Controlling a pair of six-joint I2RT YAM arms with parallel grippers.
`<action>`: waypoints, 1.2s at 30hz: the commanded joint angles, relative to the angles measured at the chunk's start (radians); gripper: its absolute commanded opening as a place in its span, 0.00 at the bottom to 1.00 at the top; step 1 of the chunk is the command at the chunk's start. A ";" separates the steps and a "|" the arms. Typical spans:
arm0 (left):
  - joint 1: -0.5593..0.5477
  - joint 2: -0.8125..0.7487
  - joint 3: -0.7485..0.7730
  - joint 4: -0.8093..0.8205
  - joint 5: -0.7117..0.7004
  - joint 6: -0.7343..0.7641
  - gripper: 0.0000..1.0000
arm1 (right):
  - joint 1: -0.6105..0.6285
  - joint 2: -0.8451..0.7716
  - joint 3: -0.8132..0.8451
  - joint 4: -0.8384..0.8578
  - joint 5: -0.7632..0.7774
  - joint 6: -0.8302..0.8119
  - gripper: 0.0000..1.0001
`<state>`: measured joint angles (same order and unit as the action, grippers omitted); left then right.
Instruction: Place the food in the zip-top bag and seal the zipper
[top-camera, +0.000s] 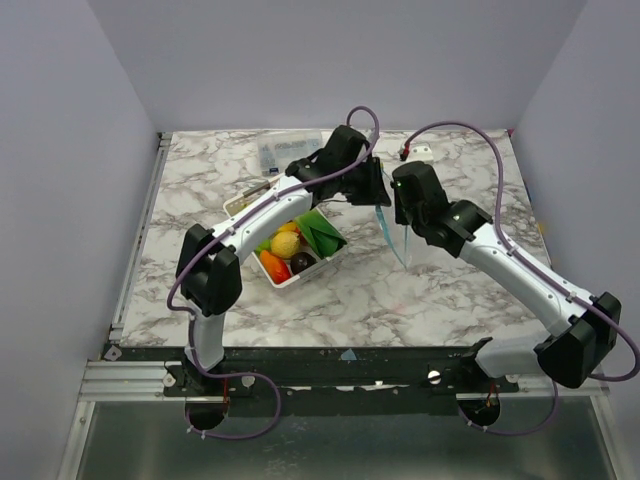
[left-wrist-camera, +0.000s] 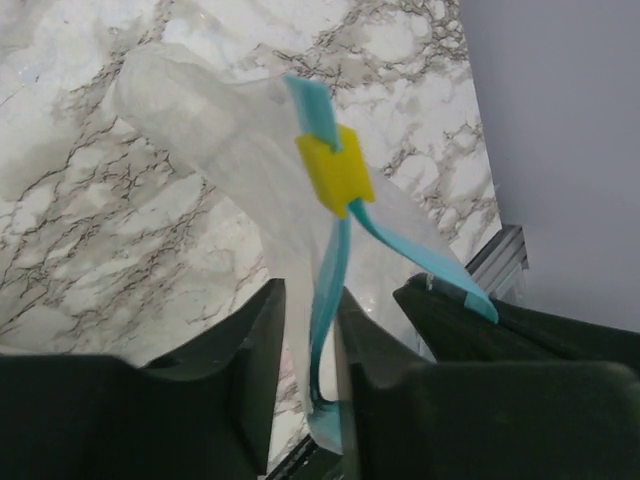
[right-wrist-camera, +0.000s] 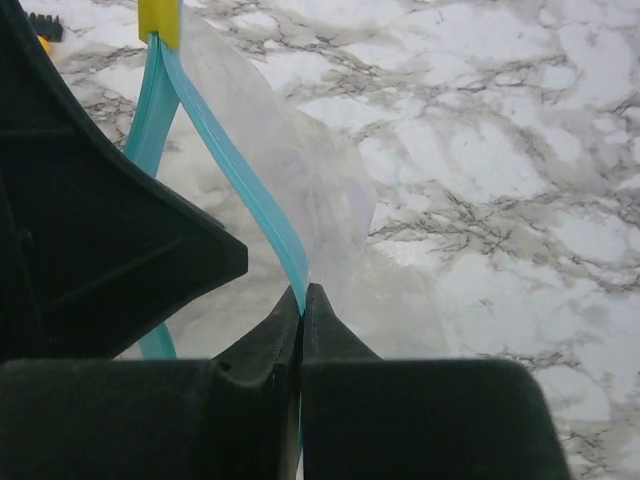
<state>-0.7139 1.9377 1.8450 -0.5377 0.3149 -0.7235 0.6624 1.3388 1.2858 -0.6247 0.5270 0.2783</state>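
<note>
The clear zip-top bag (top-camera: 393, 237) hangs in the air between my two grippers, right of the tray. Its blue zipper (left-wrist-camera: 330, 265) splits below a yellow slider (left-wrist-camera: 335, 170), so the mouth is spread. My left gripper (left-wrist-camera: 308, 300) is closed to a narrow gap on one strip and bunched film. My right gripper (right-wrist-camera: 303, 290) is pinched shut on the other strip (right-wrist-camera: 240, 190). In the top view the left gripper (top-camera: 377, 190) and right gripper (top-camera: 401, 210) are close together. The food, a yellow lemon (top-camera: 285, 243) and orange, green and dark purple pieces, lies in the white tray (top-camera: 300, 278).
Another clear zip-top bag lies flat at the back of the marble table (top-camera: 450, 290). The tray sits under the left forearm. The table's right edge and a metal rail (left-wrist-camera: 500, 255) show past the bag in the left wrist view.
</note>
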 joint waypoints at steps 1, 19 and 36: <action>0.020 -0.086 -0.112 0.097 0.082 0.044 0.39 | 0.007 -0.054 -0.075 0.093 0.061 0.003 0.01; 0.101 -0.633 -0.574 -0.028 -0.068 0.372 0.97 | -0.105 -0.141 0.049 -0.244 0.417 0.028 0.01; 0.226 -0.591 -0.746 -0.077 -0.062 0.329 0.85 | -0.100 -0.034 -0.343 0.287 -0.200 0.042 0.01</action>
<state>-0.4866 1.2804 1.0836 -0.5930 0.2630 -0.3901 0.5583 1.3743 0.9733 -0.4927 0.4259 0.3176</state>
